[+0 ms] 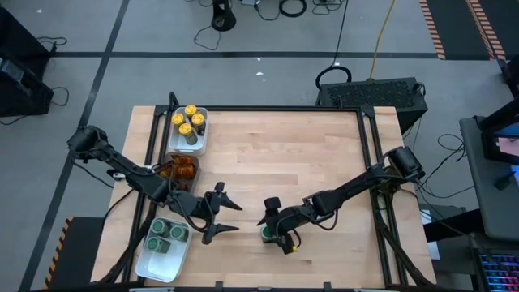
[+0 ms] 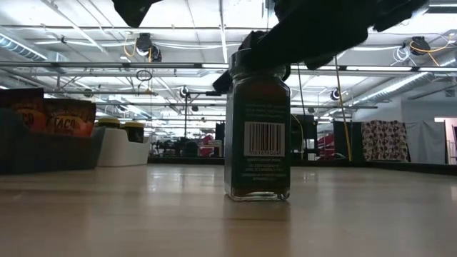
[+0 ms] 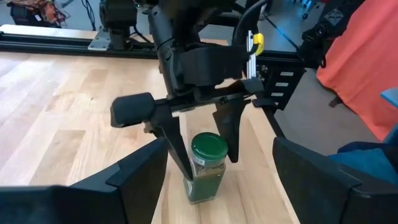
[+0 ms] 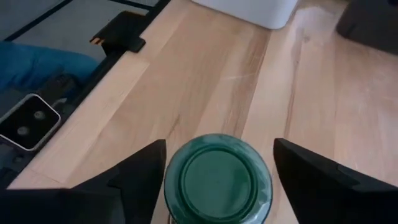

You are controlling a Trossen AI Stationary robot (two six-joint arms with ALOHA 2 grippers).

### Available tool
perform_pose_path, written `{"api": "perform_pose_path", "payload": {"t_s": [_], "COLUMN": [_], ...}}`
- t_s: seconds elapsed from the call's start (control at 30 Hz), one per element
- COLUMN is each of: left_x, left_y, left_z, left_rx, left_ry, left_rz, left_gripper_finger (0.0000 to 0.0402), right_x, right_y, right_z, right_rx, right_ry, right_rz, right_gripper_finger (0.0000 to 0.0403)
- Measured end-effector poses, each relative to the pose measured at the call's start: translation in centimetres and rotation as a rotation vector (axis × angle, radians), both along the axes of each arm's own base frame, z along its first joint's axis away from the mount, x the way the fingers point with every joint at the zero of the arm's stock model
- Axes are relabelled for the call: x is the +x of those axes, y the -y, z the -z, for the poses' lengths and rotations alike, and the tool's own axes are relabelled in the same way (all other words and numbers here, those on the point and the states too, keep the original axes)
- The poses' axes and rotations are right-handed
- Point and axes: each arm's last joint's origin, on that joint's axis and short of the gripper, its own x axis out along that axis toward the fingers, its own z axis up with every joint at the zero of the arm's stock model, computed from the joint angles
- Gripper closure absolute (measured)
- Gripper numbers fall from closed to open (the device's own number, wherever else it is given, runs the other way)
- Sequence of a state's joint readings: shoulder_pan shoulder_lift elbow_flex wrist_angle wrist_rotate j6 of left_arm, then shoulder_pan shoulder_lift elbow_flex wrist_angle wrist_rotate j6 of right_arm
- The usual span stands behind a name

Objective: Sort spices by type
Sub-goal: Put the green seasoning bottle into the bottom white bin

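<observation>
Glass jar (image 3: pixel 207 171), round green lid | right gripper (image 3: pixel 202 158) jaws straddling, open

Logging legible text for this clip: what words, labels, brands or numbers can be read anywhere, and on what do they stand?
"TACO": on the orange-brown packets standing in the dark grey tray, low view.
Green-lidded jar between the right gripper's open fingers: a barcode and lines of small white print, too small to read.
Yellow-lidded jars in the white tray: no readable text.
Left gripper: open beside it, no markings.
</observation>
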State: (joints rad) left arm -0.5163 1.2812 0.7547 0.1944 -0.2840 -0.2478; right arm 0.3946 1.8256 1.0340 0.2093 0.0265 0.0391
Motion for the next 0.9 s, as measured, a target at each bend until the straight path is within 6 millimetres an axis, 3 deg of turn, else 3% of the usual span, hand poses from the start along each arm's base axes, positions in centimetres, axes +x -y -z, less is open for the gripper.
{"api": "perform_pose_path", "payload": {"t_s": [0.37,0.7,0.9], "left_x": [1.3,8.3,10.2], "left_y": [0.7,3.2,4.9], "left_z": [1.1,3.9,4.1], "left_rx": [-0.019,0.063,0.159], "left_ry": [0.021,-0.054,-0.127], "left_rz": [-0.001,-0.040,-0.084], "left_gripper_finger": [0.0107,0.0107,0.0107], "right_x": [-2.4,-5.9,-7.2], "right_y": [1.1,2.8,2.6], "right_z": [-5.2,-8.3,-8.5], "right_rx": [0.009,-0.041,-0.044], "right_ry": [0.018,-0.069,-0.138], "right_rz": [0.002,0.168,0.199], "right_gripper_finger": [0.0106,0.0105,0.0105]}}
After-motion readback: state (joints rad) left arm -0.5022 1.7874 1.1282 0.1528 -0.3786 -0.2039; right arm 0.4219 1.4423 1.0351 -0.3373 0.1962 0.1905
